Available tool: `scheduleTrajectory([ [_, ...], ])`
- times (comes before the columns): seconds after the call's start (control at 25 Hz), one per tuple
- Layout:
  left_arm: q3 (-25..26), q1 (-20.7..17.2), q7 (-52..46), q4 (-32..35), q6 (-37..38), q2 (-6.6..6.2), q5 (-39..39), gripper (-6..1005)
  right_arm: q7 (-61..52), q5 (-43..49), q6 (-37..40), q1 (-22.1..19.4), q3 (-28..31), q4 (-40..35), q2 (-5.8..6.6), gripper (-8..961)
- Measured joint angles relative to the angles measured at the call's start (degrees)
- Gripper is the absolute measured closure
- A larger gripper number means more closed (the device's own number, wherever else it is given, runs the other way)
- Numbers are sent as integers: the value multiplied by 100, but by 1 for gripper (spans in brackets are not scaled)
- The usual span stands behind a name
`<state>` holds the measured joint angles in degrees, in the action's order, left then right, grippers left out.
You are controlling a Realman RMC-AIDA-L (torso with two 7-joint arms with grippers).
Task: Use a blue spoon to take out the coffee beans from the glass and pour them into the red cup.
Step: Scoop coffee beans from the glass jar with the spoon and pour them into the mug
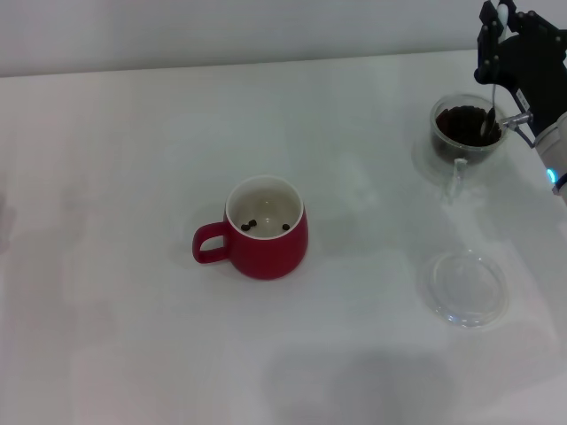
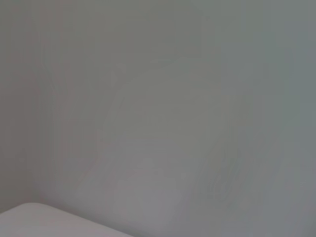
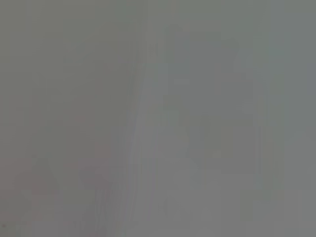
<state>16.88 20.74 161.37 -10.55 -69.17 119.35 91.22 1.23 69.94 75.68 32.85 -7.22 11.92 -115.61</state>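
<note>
**Scooping under way, most beans still in the glass**

The right gripper hangs over the glass at the far right of the table, clamped on the pale handle of the spoon, whose metal bowl dips into the heap of beans. The glass looks well filled, so I judge the bulk of the transfer is left to do. The red cup stands near the middle, well apart from the glass, handle toward the robot's left, with three loose beans on its white floor: a small part is done. A clear saucer lies nearer the robot than the glass. The left gripper is out of sight in every view.
</note>
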Motion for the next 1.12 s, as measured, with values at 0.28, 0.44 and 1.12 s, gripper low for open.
scheduleTrajectory([
  [0.28, 0, 9, 0, 1, 0, 0, 3, 119, 0, 1, -83, -10, 3, 47, -5, 800],
  [0.44, 0, 9, 0, 15, 0, 0, 17, 119, 0, -17, -184, -14, 6, 47, -5, 800],
  [1.12, 0, -3, 3, 49, 0, -4, 7, 119, -58, -25, -414, -36, 372, 244, -5, 801],
])
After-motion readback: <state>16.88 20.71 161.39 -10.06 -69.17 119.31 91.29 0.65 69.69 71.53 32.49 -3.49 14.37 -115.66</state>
